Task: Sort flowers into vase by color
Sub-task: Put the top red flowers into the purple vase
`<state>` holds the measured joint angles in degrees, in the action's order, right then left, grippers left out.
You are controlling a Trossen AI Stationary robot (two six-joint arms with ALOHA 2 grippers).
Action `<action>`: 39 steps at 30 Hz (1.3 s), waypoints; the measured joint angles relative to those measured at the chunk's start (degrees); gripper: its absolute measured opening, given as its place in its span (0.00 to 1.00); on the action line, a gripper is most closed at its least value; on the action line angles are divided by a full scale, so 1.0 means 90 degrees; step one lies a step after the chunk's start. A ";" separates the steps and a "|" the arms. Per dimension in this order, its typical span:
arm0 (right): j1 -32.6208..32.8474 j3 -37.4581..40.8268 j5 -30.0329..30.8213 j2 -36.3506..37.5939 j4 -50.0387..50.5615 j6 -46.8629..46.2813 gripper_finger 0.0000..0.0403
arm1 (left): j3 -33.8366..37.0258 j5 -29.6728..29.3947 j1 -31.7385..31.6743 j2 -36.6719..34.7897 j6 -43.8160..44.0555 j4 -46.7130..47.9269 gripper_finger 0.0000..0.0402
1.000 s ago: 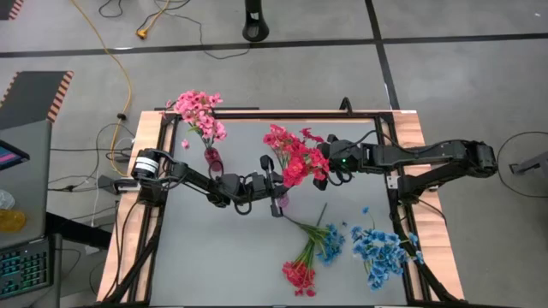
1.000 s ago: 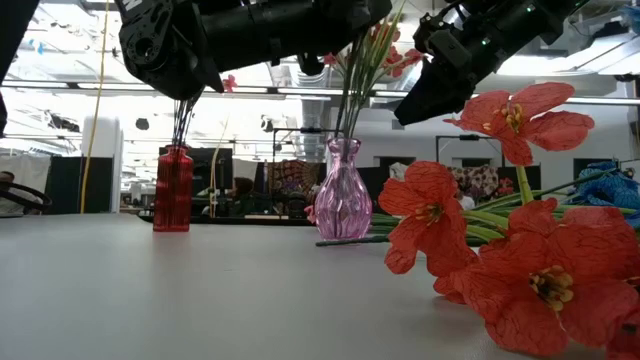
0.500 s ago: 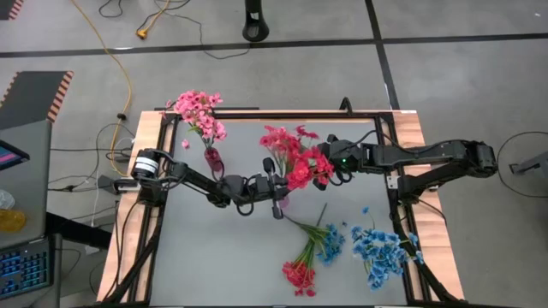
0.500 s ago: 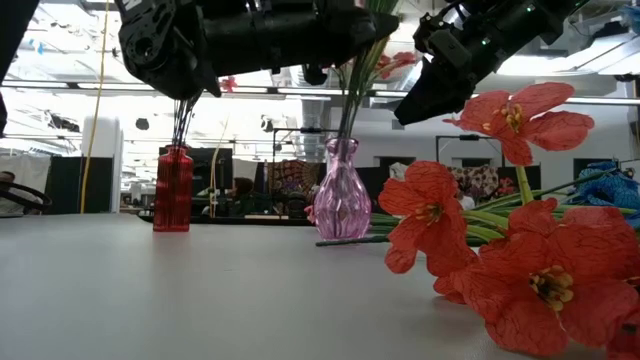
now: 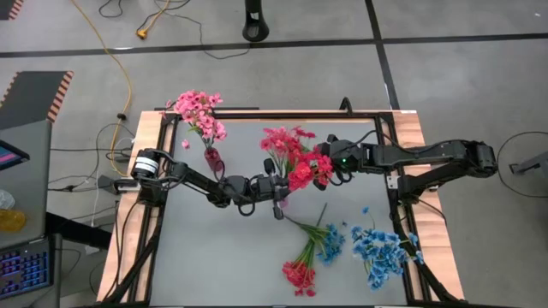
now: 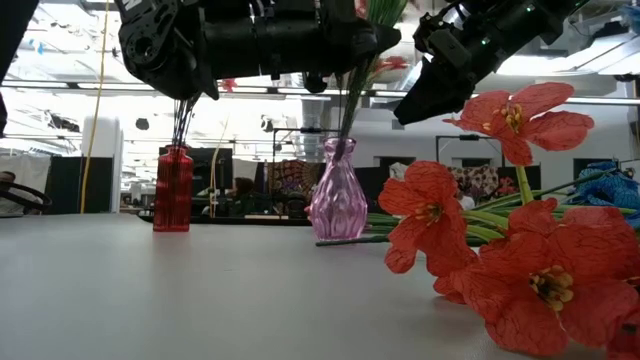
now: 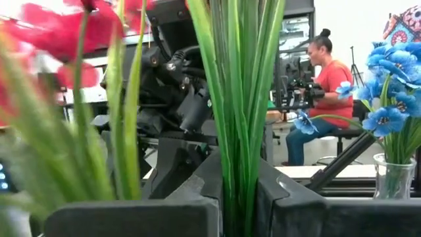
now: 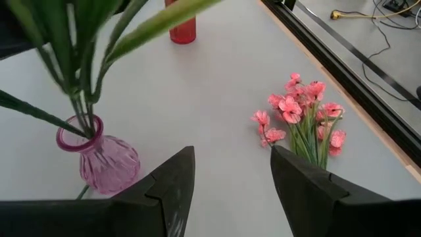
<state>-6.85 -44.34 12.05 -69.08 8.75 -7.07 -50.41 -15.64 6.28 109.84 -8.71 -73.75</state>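
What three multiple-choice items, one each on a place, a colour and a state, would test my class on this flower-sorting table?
1. Where is the red vase, seen from above?
A. Left of the pink vase
B. Right of it
C. Lying among the loose flowers

2. What colour are the blossoms of the bunch in the pink vase?
A. Blue
B. Red
C. White

3. How is the left gripper?
A. Wide open above bare table
B. Shut on the green stems
C. Holding the red vase

Answers:
1. A: the high view shows the red vase nearer the left arm's side.
2. B: red blossoms spread above that vase.
3. B: the left wrist view shows the stems pinched between its fingers, while the right gripper stands open nearby.
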 joint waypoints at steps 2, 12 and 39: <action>0.0000 0.0000 0.0000 0.0000 0.0000 0.0000 0.56 | 0.0000 0.0000 0.0014 0.0000 0.0000 -0.0001 0.08; 0.0000 0.0000 0.0000 0.0000 -0.0002 0.0000 0.56 | 0.0000 -0.0341 0.0142 0.0000 -0.0003 0.0219 0.19; -0.0007 0.0000 0.0000 0.0000 0.0028 0.0000 0.56 | 0.0000 -0.1702 0.0937 -0.0137 -0.0007 0.0308 0.52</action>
<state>-6.92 -44.34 12.05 -69.08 9.01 -7.07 -50.41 -30.96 14.72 108.61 -8.77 -70.98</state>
